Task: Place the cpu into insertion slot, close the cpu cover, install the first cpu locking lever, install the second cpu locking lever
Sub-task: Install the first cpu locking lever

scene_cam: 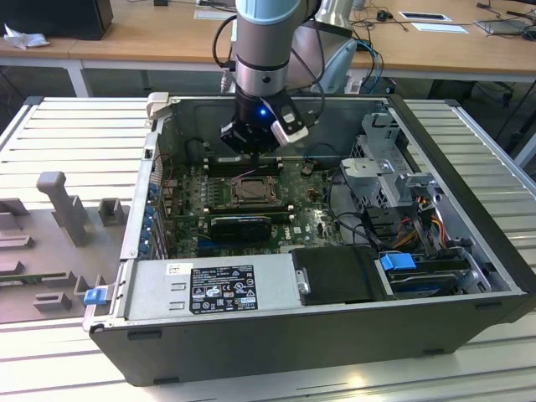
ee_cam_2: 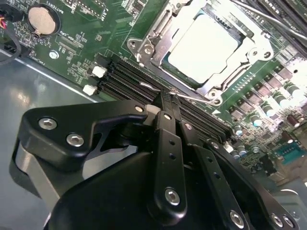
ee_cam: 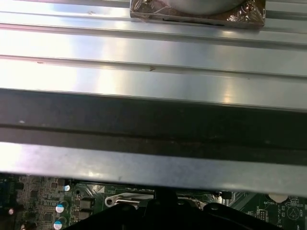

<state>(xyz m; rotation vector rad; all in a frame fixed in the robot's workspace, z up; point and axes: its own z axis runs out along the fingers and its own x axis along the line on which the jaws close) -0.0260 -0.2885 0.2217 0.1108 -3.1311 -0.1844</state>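
In the second wrist view the cpu (ee_cam_2: pixel 204 48) lies flat in the insertion slot (ee_cam_2: pixel 225 79), its pale metal top showing through the window of the cpu cover (ee_cam_2: pixel 149 34), which lies down over it. A thin wire locking lever (ee_cam_2: pixel 192 97) slants out from the socket's near corner over the memory slots. My gripper (ee_cam_2: pixel 165 98) is shut, fingertips together right at that lever, with nothing held between them. In the exterior view the gripper (scene_cam: pixel 254 149) hangs inside the open computer case just behind the insertion slot (scene_cam: pixel 251 191) on the green motherboard (scene_cam: pixel 188 197).
Black memory slots (ee_cam_2: pixel 124 79) lie beside the socket under the fingers, with a coin battery (ee_cam_2: pixel 42 20) further off. The case wall (ee_cam: pixel 153 120) stands close behind the gripper. A silver-grey power supply (scene_cam: pixel 222 289), drive cage (scene_cam: pixel 381 167) and cables (scene_cam: pixel 419 226) fill the case.
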